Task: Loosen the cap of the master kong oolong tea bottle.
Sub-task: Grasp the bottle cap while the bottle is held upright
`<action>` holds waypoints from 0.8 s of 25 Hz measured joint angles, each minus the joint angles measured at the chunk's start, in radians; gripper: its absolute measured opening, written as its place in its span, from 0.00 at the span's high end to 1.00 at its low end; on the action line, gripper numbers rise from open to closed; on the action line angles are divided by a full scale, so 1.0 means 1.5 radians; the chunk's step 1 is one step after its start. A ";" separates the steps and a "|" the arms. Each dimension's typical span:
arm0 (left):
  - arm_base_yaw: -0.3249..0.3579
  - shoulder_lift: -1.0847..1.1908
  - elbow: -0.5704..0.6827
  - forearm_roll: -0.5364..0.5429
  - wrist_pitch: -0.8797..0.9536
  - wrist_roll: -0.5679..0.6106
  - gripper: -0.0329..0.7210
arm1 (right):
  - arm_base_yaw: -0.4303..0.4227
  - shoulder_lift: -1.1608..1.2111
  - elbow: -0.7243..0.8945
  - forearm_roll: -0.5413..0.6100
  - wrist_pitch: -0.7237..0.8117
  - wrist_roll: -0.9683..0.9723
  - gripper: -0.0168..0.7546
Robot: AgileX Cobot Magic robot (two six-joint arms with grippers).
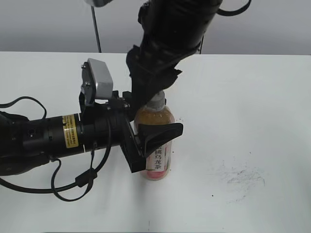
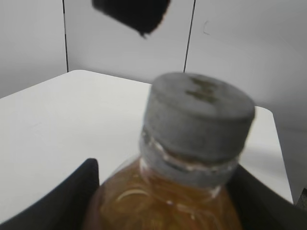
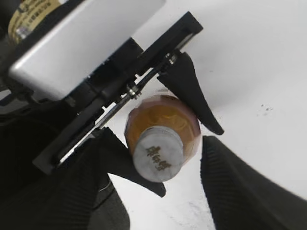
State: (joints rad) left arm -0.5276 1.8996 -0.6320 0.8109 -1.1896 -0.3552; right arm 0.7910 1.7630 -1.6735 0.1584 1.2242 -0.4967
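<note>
The surface (image 1: 252,97) is a wide, flat white plane with a patch of dark grey scuff marks (image 1: 243,177) on the right side. The master kong oolong tea bottle (image 1: 156,145) stands upright near the middle of it; it is clear, rounded plastic filled with amber tea, with a pink-and-white label. The left end effector (image 1: 153,145), matte black with wedge-shaped fingers, is closed on the bottle's body, one finger on each side. The right end effector (image 3: 165,163) comes from above; its ribbed dark fingers (image 3: 240,187) are spread, one on each side of the cap, and they do not touch it in the right wrist view. The cap (image 3: 158,159) is small, round and grey-white, with a dark printed mark on top, and it sits on the bottle neck.
</note>
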 joint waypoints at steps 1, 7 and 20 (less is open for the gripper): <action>0.000 0.000 0.000 0.000 0.000 0.000 0.36 | 0.000 0.001 0.004 0.000 0.000 0.029 0.35; 0.000 0.000 0.000 0.000 0.000 0.000 0.36 | 0.000 0.001 0.008 0.000 0.000 0.198 0.39; 0.000 0.000 0.000 0.000 0.000 0.000 0.36 | 0.000 0.002 0.042 -0.008 0.000 0.282 0.41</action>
State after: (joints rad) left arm -0.5276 1.8996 -0.6320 0.8109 -1.1896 -0.3552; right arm 0.7910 1.7657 -1.6101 0.1463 1.2242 -0.0736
